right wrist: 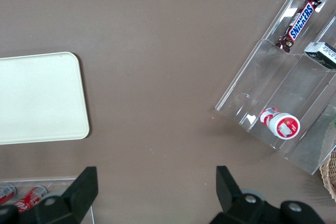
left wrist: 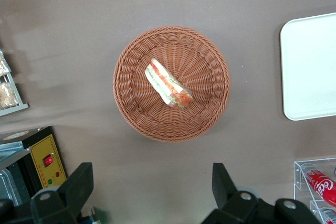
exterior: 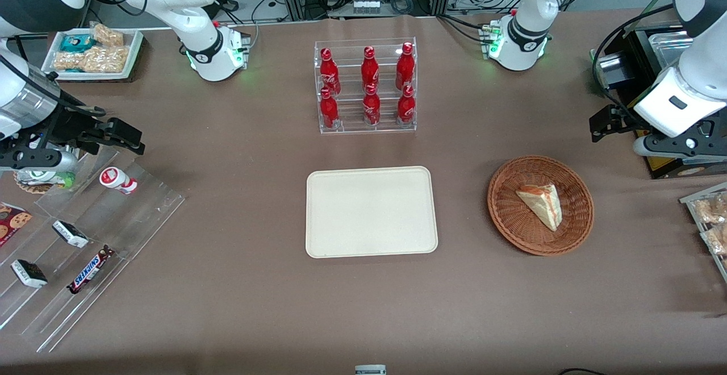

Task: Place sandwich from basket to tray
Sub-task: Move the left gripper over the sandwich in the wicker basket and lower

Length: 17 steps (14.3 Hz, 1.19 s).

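Observation:
The sandwich [exterior: 542, 204], a pale bread wedge with red, orange and green filling, lies in the round wicker basket [exterior: 507, 216]. It also shows in the left wrist view [left wrist: 168, 83], in the middle of the basket [left wrist: 131, 109]. The cream-beige tray [exterior: 372, 211] lies beside the basket, toward the parked arm's end, and holds nothing; it also shows in the left wrist view [left wrist: 310, 72]. My left gripper [exterior: 603, 123] hangs well above the table, farther from the front camera than the basket and toward the working arm's end. Its fingers [left wrist: 80, 182] are wide open and empty.
A clear rack of red cola bottles [exterior: 366, 88] stands farther from the front camera than the tray. A black box with a yellow panel [left wrist: 44, 158] sits under my arm. A tray of bagged snacks [exterior: 710, 221] lies at the working arm's end. A clear snack rack [exterior: 85, 250] lies at the parked arm's end.

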### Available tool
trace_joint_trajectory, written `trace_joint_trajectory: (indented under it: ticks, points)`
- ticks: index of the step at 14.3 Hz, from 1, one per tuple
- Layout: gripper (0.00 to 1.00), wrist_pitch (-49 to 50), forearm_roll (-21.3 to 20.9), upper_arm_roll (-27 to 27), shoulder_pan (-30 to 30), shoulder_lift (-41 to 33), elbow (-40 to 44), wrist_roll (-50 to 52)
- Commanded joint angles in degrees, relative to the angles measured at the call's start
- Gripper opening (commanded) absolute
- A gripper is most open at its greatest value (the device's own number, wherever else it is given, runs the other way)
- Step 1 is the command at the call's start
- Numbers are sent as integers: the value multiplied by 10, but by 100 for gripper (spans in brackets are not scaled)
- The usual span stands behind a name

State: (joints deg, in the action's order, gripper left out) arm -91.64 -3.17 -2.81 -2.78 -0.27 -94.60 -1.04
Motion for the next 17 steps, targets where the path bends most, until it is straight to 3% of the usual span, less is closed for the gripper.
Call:
trace_joint_trajectory:
  ticks: [1,12,17]
  points:
    - [100,1,3,4,-6,7,14,-5]
    - [100,-7,3,5,-4,33,-31,0]
    - [100,-197,-3,5,-5,34,-195,43]
